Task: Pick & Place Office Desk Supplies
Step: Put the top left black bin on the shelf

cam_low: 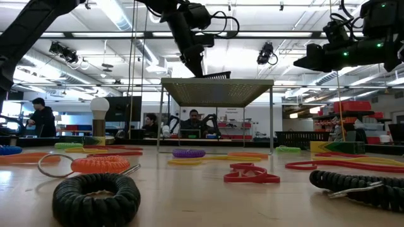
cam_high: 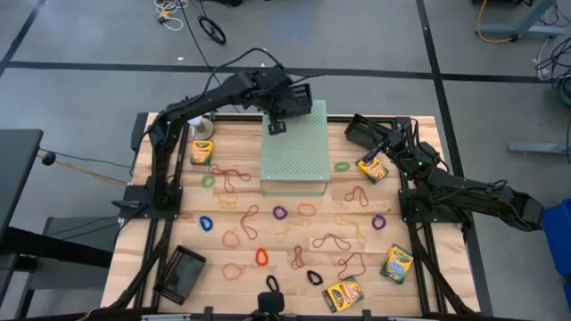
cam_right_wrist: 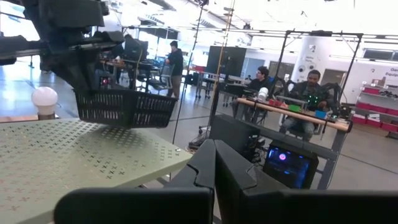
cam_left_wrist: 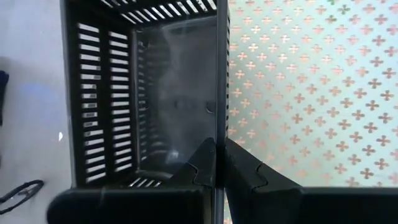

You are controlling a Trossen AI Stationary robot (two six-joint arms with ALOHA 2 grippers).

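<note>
My left gripper (cam_left_wrist: 217,167) is shut on a small black mesh tray (cam_high: 301,96) at the far edge of the large pale-green perforated box (cam_high: 294,147). The right wrist view shows this tray (cam_right_wrist: 127,107) low over the box's top, partly past its edge. Whether it touches the box, I cannot tell. Rubber bands (cam_high: 252,221) in several colours lie on the wooden table, among crayon boxes (cam_high: 202,152) (cam_high: 397,263). A second mesh tray (cam_high: 178,272) lies at the near left. My right gripper (cam_right_wrist: 214,165) is shut and holds nothing, at the table's far right (cam_high: 359,131). My left gripper pinches one side wall of the mesh tray (cam_left_wrist: 217,127) at its rim, one finger inside the tray and one outside. The fingers come slanting down from above. The tray hangs roughly level below them, its open side up, at the green box's far edge.
A white ball on a stand (cam_high: 203,125) is at the far left. More crayon boxes (cam_high: 373,168) (cam_high: 343,294) lie right of the green box and at the near edge. A black coiled band (cam_low: 96,198) lies close to the low camera. People sit at desks beyond the table.
</note>
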